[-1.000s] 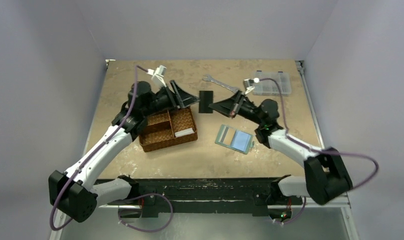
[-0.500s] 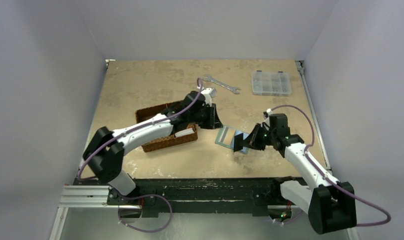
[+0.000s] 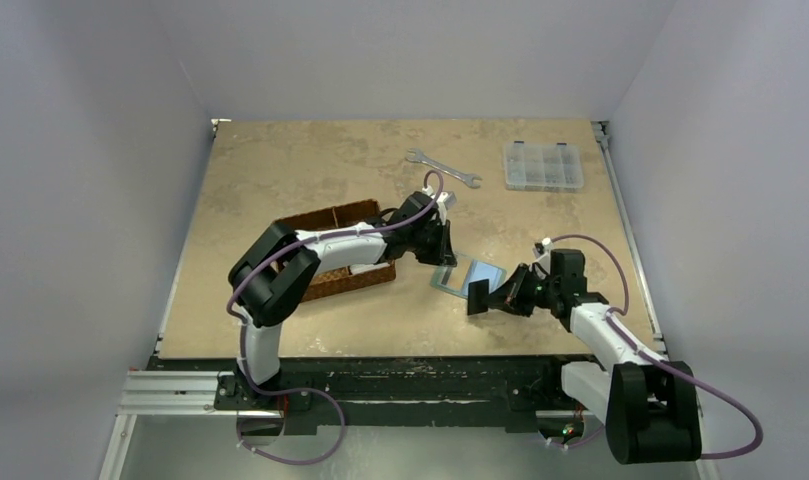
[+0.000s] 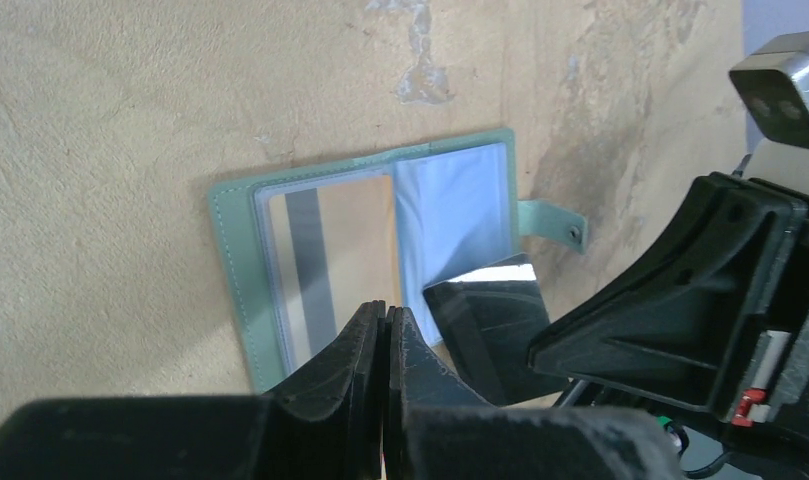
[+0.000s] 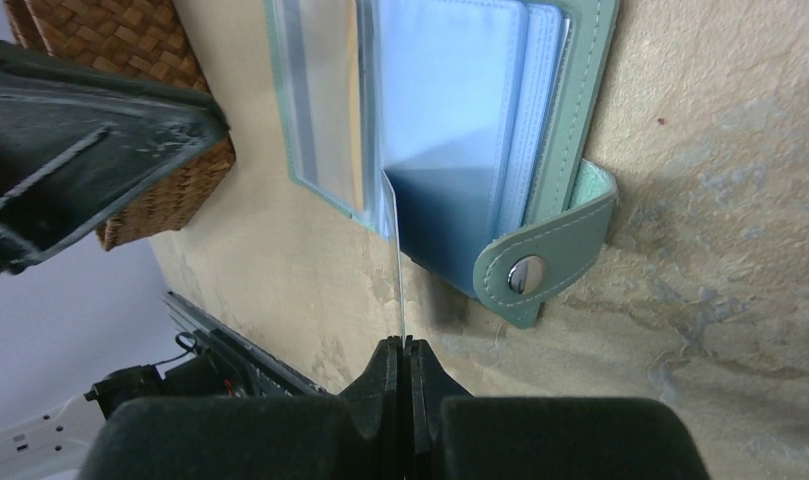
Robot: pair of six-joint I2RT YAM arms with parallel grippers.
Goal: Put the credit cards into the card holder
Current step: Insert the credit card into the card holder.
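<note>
Between the fingers of the right claw (image 5: 401, 348): black card (image 4: 480, 318), clamped by one end and edge-on from that wrist. Its free end is just ahead of the tips, at the blue leaves of the card holder (image 4: 238, 260). The holder lies open and flat on the counter (image 4: 110, 120), directly ahead of this claw, with its snap strap (image 5: 540, 262) off to the side.

Handling, my read: the card is thin, light, stiff but springy, and glossy, so probably slippery. An end grip suits it, since that leaves the leading edge free. The pocket film looks soft and could buckle if the card goes in skewed. The holder is light and would skid unless pinned.

Left claw (image 4: 385, 325): fingers closed tight, tips in the air above the clear-pocket side of the holder. A striped card (image 4: 325, 260) sits in the clear pocket ahead of it.

Pose: left arm reaches out past the basket (image 5: 170, 190), wrist pitched down. Right arm is low, elbow folded, forearm near level.
</note>
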